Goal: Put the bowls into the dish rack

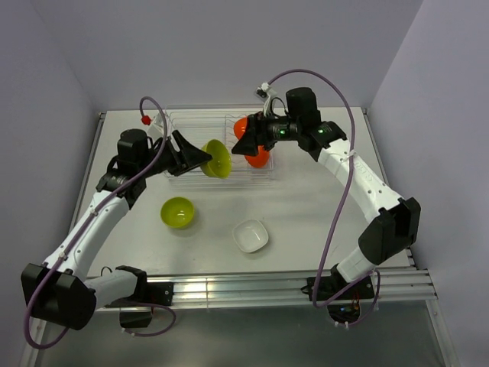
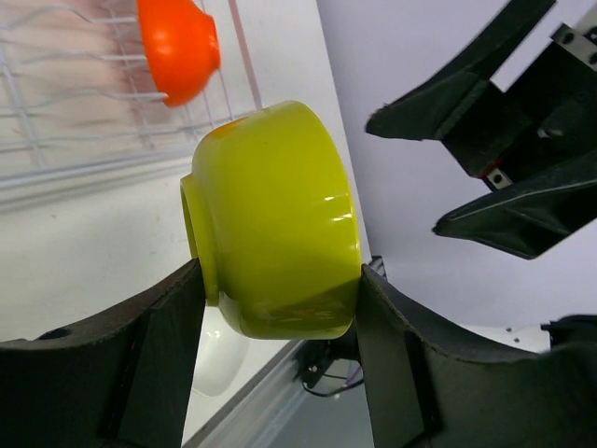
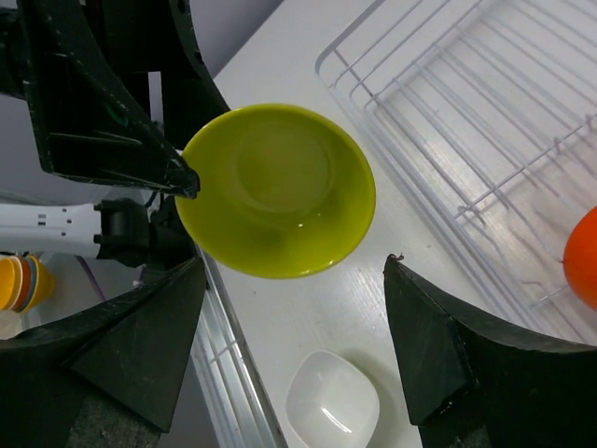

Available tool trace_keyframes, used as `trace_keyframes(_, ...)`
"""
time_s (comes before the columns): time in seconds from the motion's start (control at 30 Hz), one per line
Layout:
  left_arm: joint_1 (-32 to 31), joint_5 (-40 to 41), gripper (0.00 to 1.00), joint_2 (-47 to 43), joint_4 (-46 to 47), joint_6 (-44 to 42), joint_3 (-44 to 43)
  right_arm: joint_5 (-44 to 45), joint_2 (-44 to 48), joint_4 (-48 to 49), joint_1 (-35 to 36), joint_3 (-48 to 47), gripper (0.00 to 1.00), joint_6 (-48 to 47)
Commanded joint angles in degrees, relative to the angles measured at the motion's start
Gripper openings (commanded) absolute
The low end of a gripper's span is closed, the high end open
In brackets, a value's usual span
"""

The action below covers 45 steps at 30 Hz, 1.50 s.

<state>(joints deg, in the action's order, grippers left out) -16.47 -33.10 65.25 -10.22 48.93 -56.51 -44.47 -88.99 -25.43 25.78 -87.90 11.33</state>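
My left gripper [image 1: 205,157] is shut on a lime-green bowl [image 1: 217,158] and holds it on edge over the front of the wire dish rack [image 1: 191,131]. In the left wrist view the bowl [image 2: 275,224] sits between both fingers [image 2: 159,355]. Two orange bowls [image 1: 242,127] [image 1: 259,158] stand in the rack's right part; one shows in the left wrist view [image 2: 177,47]. My right gripper [image 1: 246,142] is open and empty beside them, facing the held bowl [image 3: 277,189]. A second lime-green bowl [image 1: 177,212] sits upright on the table.
A white squarish bowl [image 1: 250,235] lies on the table in front of the rack and shows in the right wrist view [image 3: 334,401]. The rack's wires [image 3: 466,112] are at the upper right there. The two grippers are close together over the rack.
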Motion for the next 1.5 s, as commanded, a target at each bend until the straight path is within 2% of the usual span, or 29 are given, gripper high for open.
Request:
trace_keyframes(0.0,0.8,3.0,0.0,1.0,-0.5,-5.2,-5.3,-0.6,1.0,0.5,-2.2,-3.8,0.84,0.7)
trace_keyframes(0.2,1.4,10.1,0.0,3.6,-2.6,-13.6,-10.2,-0.8,1.8,0.4,-5.2,-4.2,0.85,1.3)
trace_keyframes(0.23,1.5,11.4,0.0,4.3,-3.4,-14.7,-12.2,-1.0,1.8,0.3,-5.6,-4.3,1.0,1.4)
trace_keyframes(0.37,1.4,18.4,0.0,9.0,-8.0,-20.8,-18.4,-0.2,2.3,0.3,-6.7,-3.9,1.0,1.5)
trace_keyframes(0.5,1.4,26.4,0.0,12.4,-8.9,-26.1,-23.3,0.3,2.9,0.1,-7.1,-3.4,1.0,1.2)
trace_keyframes(0.93,-0.8,37.6,0.0,25.3,-13.6,-36.3,-32.3,1.4,3.1,-0.8,-8.6,-2.9,1.0,0.8)
trace_keyframes(1.2,-6.6,51.4,0.0,31.3,-14.6,-43.8,-36.4,1.6,3.5,-1.4,-9.3,-1.7,1.0,0.4)
trace_keyframes(1.47,-8.4,56.8,0.0,39.1,-16.8,-47.1,-42.6,1.5,3.8,-1.5,-9.4,-1.3,1.0,0.3)
